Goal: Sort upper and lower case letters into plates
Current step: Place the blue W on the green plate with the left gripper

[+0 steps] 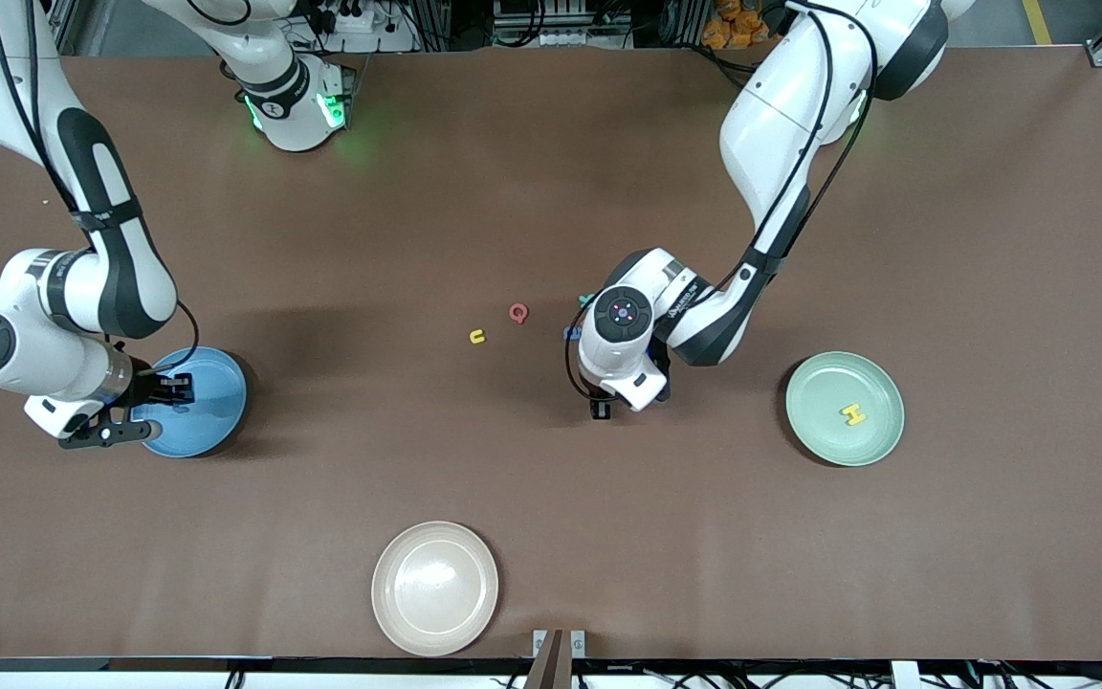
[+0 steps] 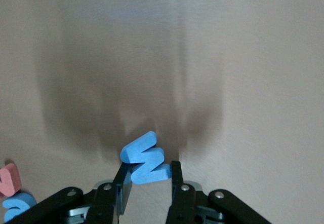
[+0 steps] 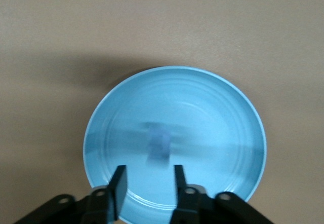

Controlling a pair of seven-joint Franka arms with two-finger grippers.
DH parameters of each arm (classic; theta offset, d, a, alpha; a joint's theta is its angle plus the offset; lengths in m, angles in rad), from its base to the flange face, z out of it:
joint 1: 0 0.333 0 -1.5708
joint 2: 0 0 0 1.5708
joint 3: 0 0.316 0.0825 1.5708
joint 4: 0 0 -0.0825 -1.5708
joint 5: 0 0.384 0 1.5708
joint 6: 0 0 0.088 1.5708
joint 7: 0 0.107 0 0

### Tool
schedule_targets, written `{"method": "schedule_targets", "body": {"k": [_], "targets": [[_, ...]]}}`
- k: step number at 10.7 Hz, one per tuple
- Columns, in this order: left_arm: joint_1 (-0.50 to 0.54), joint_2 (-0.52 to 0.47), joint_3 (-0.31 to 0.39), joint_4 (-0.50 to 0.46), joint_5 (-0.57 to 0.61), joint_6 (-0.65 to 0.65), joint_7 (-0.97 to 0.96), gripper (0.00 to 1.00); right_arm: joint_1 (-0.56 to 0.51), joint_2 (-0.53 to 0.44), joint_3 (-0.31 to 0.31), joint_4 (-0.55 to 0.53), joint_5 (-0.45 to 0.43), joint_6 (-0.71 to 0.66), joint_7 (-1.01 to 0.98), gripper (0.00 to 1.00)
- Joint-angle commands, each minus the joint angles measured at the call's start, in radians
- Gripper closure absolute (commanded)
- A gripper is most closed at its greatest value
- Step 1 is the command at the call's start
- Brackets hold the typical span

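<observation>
My left gripper (image 2: 148,176) is shut on a blue zigzag letter (image 2: 145,159) down at the brown table, near its middle (image 1: 601,410). A red letter (image 2: 9,179) and another blue letter (image 2: 17,203) lie close by. My right gripper (image 3: 149,171) hangs open over the blue plate (image 3: 212,133), with nothing between its fingers. A blurred blue letter (image 3: 158,143) shows below it in that plate. The mint green plate (image 1: 819,383) holds a yellow H (image 1: 853,413). A yellow u (image 1: 477,336) and a red Q (image 1: 517,313) lie on the table toward the right arm's end from my left gripper.
A beige plate (image 1: 434,588) sits near the table's front edge. A small blue letter (image 1: 570,333) and a teal one (image 1: 585,300) peek out beside the left arm's wrist. The blue plate (image 1: 211,402) lies at the right arm's end.
</observation>
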Motion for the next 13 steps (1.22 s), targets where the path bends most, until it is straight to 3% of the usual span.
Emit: {"method": "schedule_targets", "body": {"k": [1, 5, 7, 11, 13], "targets": [[0.080, -0.079, -0.072, -0.015, 0.106, -0.074, 0.082, 1.00, 0.022, -0.022, 0.019, -0.013, -0.005, -0.030, -0.001, 0.00], [0.336, -0.188, -0.244, -0.033, 0.119, -0.288, 0.411, 1.00, 0.200, -0.024, 0.019, 0.027, 0.001, -0.074, 0.186, 0.00], [0.477, -0.264, -0.295, -0.106, 0.118, -0.355, 0.656, 1.00, 0.307, -0.022, 0.019, 0.062, 0.003, -0.114, 0.316, 0.00], [0.652, -0.402, -0.296, -0.229, 0.119, -0.413, 1.199, 1.00, 0.547, 0.007, 0.019, 0.114, 0.018, -0.111, 0.695, 0.00], [0.747, -0.429, -0.290, -0.275, 0.156, -0.412, 1.455, 1.00, 0.648, 0.040, 0.017, 0.154, 0.088, -0.107, 0.842, 0.00]]}}
